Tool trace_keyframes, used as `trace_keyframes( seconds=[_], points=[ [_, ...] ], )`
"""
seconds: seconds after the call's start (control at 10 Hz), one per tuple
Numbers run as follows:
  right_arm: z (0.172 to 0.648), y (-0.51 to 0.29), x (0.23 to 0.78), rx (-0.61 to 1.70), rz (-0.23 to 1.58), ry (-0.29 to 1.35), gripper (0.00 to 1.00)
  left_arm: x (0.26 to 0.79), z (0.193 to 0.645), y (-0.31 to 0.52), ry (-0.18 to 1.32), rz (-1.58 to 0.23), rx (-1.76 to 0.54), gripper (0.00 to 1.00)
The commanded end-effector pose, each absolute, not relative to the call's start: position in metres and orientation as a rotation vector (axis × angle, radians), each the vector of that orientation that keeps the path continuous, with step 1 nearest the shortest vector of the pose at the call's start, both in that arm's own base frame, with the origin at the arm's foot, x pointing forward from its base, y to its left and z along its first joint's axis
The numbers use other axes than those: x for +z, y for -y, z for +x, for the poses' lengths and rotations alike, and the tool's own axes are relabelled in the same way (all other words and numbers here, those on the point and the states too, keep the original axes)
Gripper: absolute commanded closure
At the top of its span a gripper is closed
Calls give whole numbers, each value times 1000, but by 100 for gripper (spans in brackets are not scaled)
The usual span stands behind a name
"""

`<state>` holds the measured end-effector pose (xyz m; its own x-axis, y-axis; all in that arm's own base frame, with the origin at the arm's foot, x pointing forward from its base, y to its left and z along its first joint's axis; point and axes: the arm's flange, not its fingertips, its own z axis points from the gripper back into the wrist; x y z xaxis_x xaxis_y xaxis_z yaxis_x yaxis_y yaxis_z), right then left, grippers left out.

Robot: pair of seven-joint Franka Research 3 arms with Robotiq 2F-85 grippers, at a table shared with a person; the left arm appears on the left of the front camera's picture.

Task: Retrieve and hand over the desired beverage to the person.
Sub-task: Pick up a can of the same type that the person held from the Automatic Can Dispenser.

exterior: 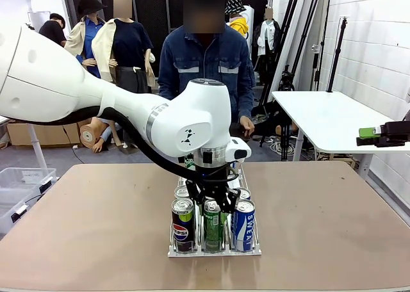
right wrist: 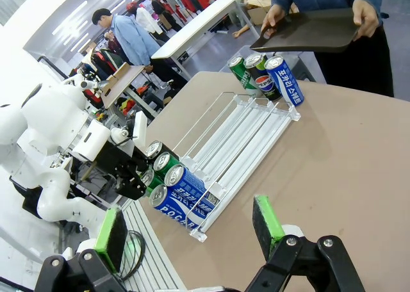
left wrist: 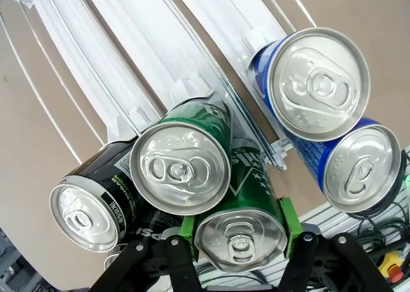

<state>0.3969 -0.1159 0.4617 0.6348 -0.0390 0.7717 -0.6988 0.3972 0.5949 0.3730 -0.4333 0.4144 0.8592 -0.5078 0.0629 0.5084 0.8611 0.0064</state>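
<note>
A white wire rack [exterior: 256,248] stands mid-table with cans in three lanes: black Pepsi [exterior: 182,225], green [exterior: 213,227] and blue Pocari Sweat [exterior: 243,225] at its near end. My left gripper [exterior: 214,201] comes down on the front green can [left wrist: 240,235] and is shut on it, one green pad on each side. A second green can [left wrist: 182,167] stands right behind it. My right gripper [right wrist: 192,231] hangs open and empty off the table's right side [exterior: 366,136]. The person [exterior: 205,61] stands at the far edge holding a dark tray [right wrist: 307,32].
Black can [left wrist: 86,215] and two blue cans [left wrist: 317,84] crowd the held can closely. Three more cans [right wrist: 262,74] stand at the rack's far end near the person. A white table [exterior: 333,119] stands at the right. Brown tabletop lies free on both sides of the rack.
</note>
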Motion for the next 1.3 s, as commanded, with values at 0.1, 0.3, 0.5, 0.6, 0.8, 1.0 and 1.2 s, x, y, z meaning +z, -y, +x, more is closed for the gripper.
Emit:
trace_keyframes(
  seconds=[0.1,0.3,0.5,0.6,0.8,1.0,1.2],
  points=[
    [396,116,462,482,1102,792,0,470,383,448,100,16,-530,84],
    [396,116,462,482,1102,792,0,502,388,456,130,19,-538,84],
    [396,116,462,482,1102,792,0,540,392,456,175,42,-520,84],
    [396,116,462,482,1102,792,0,557,393,454,181,30,-515,84],
    [396,116,462,482,1102,792,0,589,393,448,190,24,-505,84],
    [396,116,462,482,1102,792,0,602,402,433,177,28,-494,84],
    [396,116,462,482,1102,792,0,617,417,399,179,56,-477,84]
  ],
)
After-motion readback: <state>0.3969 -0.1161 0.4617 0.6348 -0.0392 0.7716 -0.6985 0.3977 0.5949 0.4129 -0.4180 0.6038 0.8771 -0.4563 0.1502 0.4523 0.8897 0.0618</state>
